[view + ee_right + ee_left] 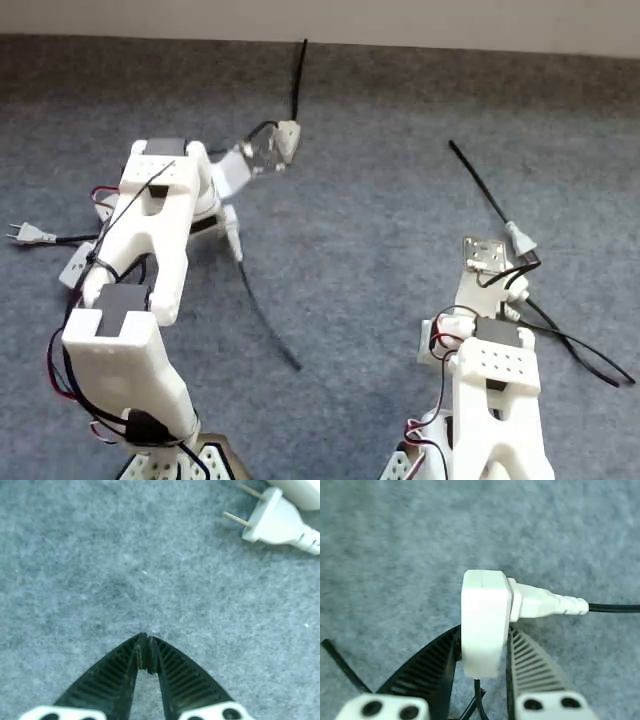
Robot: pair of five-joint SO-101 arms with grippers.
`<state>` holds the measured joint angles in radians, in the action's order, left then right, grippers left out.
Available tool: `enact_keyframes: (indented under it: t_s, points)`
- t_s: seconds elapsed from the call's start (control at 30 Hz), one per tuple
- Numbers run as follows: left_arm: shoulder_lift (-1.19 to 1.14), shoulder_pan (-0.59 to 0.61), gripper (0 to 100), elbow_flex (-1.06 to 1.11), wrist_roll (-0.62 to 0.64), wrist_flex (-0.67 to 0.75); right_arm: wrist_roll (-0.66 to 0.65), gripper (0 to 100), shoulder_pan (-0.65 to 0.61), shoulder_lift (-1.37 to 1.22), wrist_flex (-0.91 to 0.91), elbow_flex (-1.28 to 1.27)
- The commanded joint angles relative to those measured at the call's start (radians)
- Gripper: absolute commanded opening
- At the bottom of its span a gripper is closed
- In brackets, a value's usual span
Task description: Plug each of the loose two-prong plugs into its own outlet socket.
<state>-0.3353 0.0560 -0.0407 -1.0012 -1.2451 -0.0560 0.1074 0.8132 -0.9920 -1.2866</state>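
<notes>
**A:** How far along is this looking?

**B:** One pairing seems finished. The left pincer (484, 632) is clamping a socket block (485, 605), and a seated plug (542, 605) is sitting pushed into the block's side, just past the fingertips.

**A:** And the rest?

**B:** The right pincer (148, 652) is pinched shut on nothing. A loose plug (275, 517) is lying ahead of it and off to one side, prongs bare. A second bare plug (30, 234) is lying well to the left of the left pincer. I'm judging three are left to do.
</notes>
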Motion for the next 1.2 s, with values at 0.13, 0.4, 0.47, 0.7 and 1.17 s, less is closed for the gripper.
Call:
enact_keyframes:
  t_s: [0.13, 0.4, 0.47, 0.7, 1.17]
  points:
    - [-0.087, -0.128, 3, -0.329, 0.508, 0.135, -0.002, 0.7, 0.008, 0.008, 0.015, 0.002]
    - [-0.424, -0.166, 3, -0.791, 0.661, 0.14, -0.002, 0.7, 0.008, 0.007, 0.03, -0.002]
    - [-0.538, -0.168, 4, -0.909, 0.661, 0.13, -0.002, 0.7, 0.007, 0.01, 0.076, -0.042]
    - [-0.88, -0.117, 14, -1.282, 0.661, 0.124, -0.002, 0.8, 0.004, 0.015, 0.162, -0.114]
    - [-0.789, 0.027, 37, -1.616, 0.661, -0.126, -0.002, 0.9, 0.004, 0.015, 0.166, -0.114]
